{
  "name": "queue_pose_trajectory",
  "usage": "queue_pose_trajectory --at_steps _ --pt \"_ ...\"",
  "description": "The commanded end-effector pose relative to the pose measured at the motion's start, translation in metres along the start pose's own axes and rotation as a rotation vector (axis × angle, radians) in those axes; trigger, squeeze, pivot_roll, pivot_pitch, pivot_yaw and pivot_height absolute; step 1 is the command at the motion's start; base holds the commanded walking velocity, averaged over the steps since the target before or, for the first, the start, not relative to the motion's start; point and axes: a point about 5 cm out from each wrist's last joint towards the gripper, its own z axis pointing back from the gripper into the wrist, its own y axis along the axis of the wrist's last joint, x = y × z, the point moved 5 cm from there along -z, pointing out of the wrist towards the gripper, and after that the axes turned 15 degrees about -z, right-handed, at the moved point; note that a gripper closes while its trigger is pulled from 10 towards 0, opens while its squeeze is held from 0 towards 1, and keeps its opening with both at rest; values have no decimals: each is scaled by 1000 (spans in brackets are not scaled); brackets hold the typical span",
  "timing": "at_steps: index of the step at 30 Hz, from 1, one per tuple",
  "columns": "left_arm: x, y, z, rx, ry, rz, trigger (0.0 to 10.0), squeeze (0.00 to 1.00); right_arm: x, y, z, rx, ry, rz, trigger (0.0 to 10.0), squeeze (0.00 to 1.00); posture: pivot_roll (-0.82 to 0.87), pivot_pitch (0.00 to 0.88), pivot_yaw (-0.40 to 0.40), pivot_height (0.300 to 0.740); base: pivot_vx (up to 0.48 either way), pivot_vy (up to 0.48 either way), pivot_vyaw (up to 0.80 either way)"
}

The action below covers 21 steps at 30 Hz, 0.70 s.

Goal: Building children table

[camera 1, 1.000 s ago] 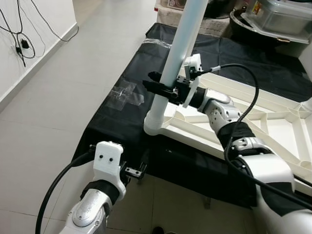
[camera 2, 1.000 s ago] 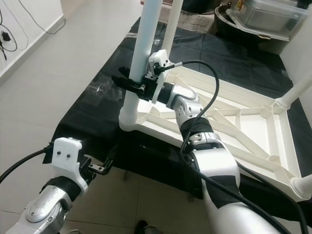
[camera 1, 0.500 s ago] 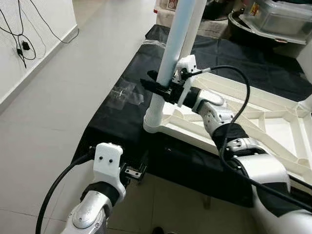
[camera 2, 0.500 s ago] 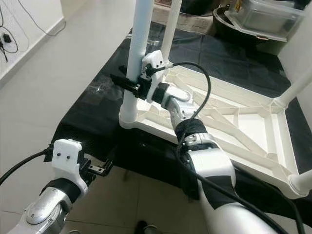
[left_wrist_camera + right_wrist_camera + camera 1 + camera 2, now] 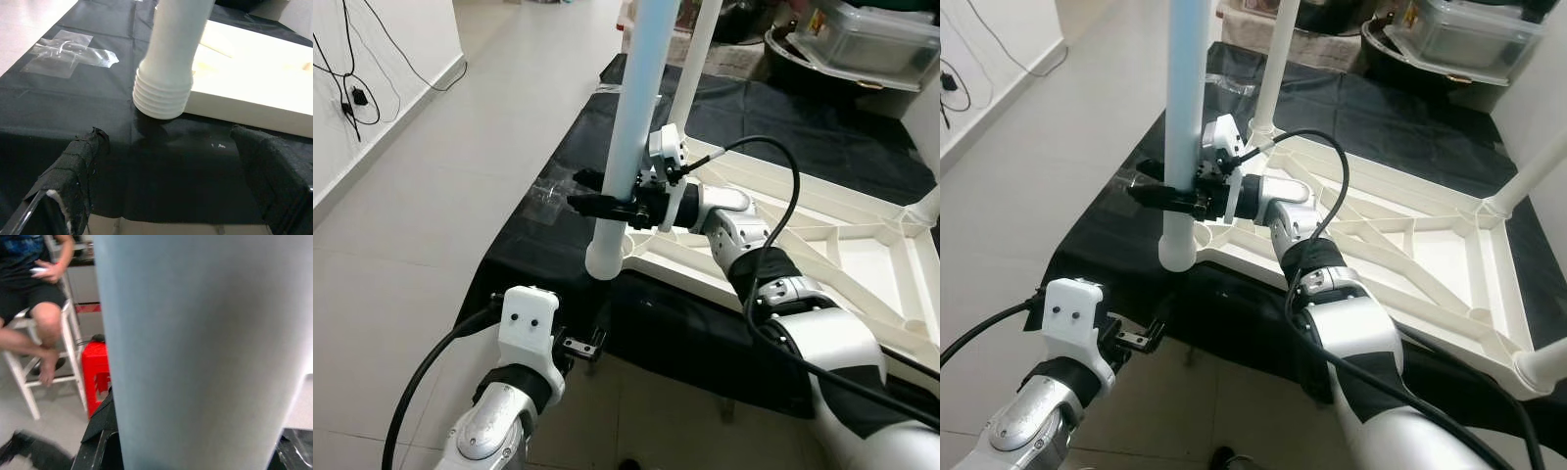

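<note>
A white table leg (image 5: 631, 127) stands nearly upright with my right gripper (image 5: 597, 201) shut on it, one black finger on either side. The leg's ribbed lower end (image 5: 164, 93) is just outside the near left corner of the upturned white table top (image 5: 862, 245), low over the black cloth (image 5: 73, 112). Whether it touches the cloth I cannot tell. Another leg (image 5: 700, 49) stands at the far left corner. My left gripper (image 5: 582, 345) is low at the cloth's front edge, open and holding nothing, its padded fingers (image 5: 78, 161) far apart and pointing at the leg's end.
A patch of clear tape (image 5: 548, 191) lies on the cloth left of the leg. Plastic bins (image 5: 862, 39) stand behind the table top. Cables (image 5: 352, 93) hang on the left wall. Beyond the leg a person (image 5: 39, 308) sits on a white stool beside a red stool (image 5: 95, 369).
My right gripper has carried the leg leftward: its lower end sat at the table top's corner and now stands outside it over the cloth. The left arm has not moved.
</note>
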Motion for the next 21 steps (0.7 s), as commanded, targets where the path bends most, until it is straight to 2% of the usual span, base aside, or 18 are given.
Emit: queue_pose_trajectory --at_steps 1,3,4,5,9,13,15,16,21 --pt "3 0 2 -11 -5 5 10000 0 3 -10 1 -8 -24 -50 10000 0 244 227 -168 740 0 0 0" --pt "3 -1 3 -13 -2 5 10000 0 13 33 3 167 -112 -31 10000 0 244 229 -169 740 0 0 0" --pt "3 -1 3 -13 -2 5 10000 0 13 33 3 167 -112 -31 10000 0 244 229 -169 740 0 0 0" --pt "2 -1 3 -15 -1 5 10000 0 18 57 12 245 -152 -20 10000 0 244 229 -169 740 0 0 0" --pt "2 -1 3 -16 -1 5 10000 0 18 60 14 249 -152 -17 10000 0 244 229 -169 740 0 0 0" --pt "3 -1 3 -15 -3 7 10000 0 16 42 24 138 -108 -4 10000 0 238 227 -168 740 0 0 0" --pt "3 -1 3 -15 -3 7 10000 0 16 42 24 138 -108 -4 10000 0 238 227 -168 740 0 0 0" --pt "4 -2 3 -16 -4 8 10000 0 15 31 26 92 -91 -5 10000 0 238 227 -168 740 0 0 0" --pt "5 -1 4 -18 -7 12 10000 0 15 15 25 39 -99 -4 10000 0 238 234 -168 740 0 0 0"
